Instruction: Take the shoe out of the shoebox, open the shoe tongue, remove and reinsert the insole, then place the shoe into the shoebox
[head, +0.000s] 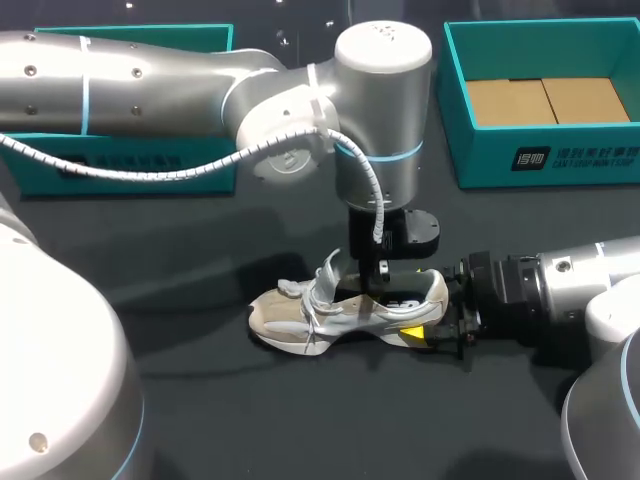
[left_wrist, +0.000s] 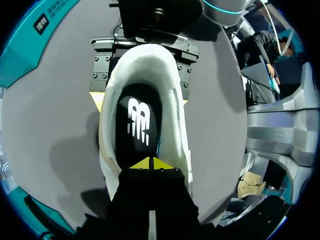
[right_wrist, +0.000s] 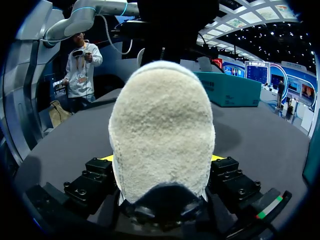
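The left claw (left_wrist: 150, 164) hangs straight down into the mouth of the shoe (head: 330, 315). Its yellow tips are pressed together just over the black insole (left_wrist: 137, 120), and I cannot tell whether they nip anything. The right claw (right_wrist: 162, 159) comes in level at the heel end and pinches the shoe's heel, one yellow tip on each flank. The shoe stands sole down on the dark tabletop (head: 200, 390), toe pointing away from the right claw, with its tongue (head: 330, 272) lifted just beside the left claw. The teal shoebox (head: 480, 160) sits open well beyond the right claw, apart from the shoe.
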